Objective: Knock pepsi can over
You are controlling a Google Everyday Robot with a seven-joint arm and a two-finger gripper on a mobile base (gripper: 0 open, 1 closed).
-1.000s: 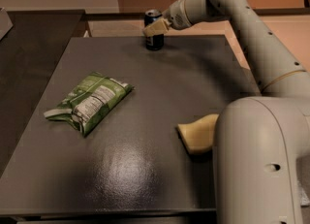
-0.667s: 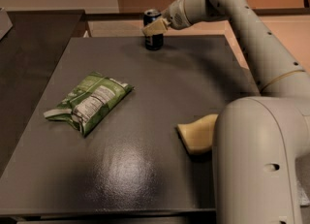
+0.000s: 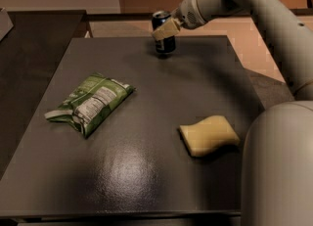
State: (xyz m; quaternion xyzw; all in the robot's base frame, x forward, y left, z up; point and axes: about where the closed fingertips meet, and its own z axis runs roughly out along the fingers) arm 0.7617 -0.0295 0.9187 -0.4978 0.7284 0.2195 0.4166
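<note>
The pepsi can (image 3: 163,42) is a dark navy can with a silver top. It is tilted slightly near the far edge of the dark table (image 3: 146,171). My gripper (image 3: 165,30) reaches in from the upper right on the pale arm (image 3: 274,14). Its pale tip lies across the upper front of the can, touching it or just in front of it, and hides part of the can's side.
A green crinkled snack bag (image 3: 91,103) lies at the table's left middle. A yellow sponge (image 3: 209,135) lies at the right front. My pale base (image 3: 279,166) fills the lower right corner. A second dark surface (image 3: 29,39) stands to the left.
The gripper tip and the can appear a little further right than before. The can is now tilted slightly. My base takes up less of the right side, so more of the sponge shows.
</note>
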